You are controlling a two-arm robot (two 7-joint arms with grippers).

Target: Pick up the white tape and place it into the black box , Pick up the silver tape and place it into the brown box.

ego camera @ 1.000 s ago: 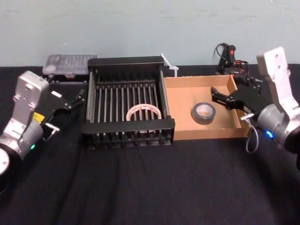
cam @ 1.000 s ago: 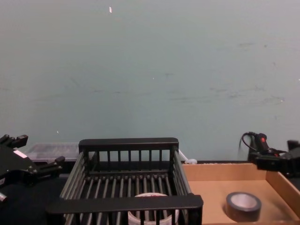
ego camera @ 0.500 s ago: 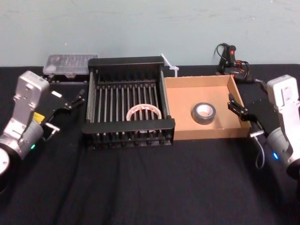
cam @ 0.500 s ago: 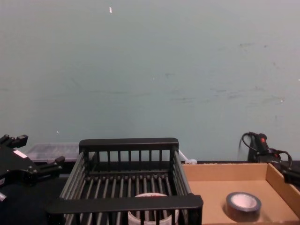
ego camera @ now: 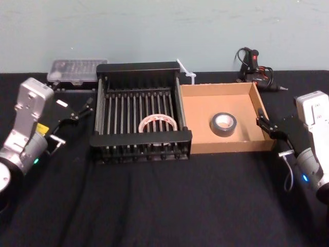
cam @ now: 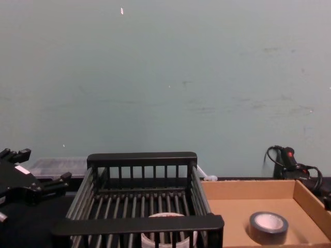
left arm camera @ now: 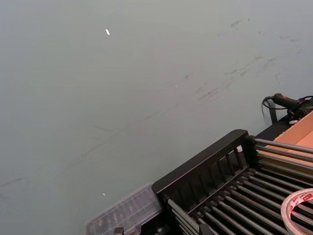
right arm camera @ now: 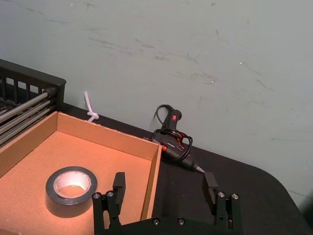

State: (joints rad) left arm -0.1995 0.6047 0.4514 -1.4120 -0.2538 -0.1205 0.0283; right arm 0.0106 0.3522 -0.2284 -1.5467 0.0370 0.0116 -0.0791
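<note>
The white tape (ego camera: 158,124) lies flat on the slatted floor of the black box (ego camera: 140,139), near its front rim; it also shows in the chest view (cam: 163,235) and the left wrist view (left arm camera: 298,210). The silver tape (ego camera: 223,124) lies flat inside the brown box (ego camera: 231,147), and the right wrist view shows the roll (right arm camera: 71,190) as well. My right gripper (ego camera: 264,125) sits just outside the brown box's right wall, open and empty (right arm camera: 165,188). My left gripper (ego camera: 82,109) rests open to the left of the black box.
A clear plastic case (ego camera: 77,69) sits behind the black box at the far left. A black glue gun (ego camera: 252,67) with its cord lies behind the brown box. A white cable tie (ego camera: 186,72) lies between the boxes at the back. Black cloth covers the table.
My right gripper has pulled back from over the brown box to just outside its right wall, still open. The silver tape stays in the box. The left arm has not moved.
</note>
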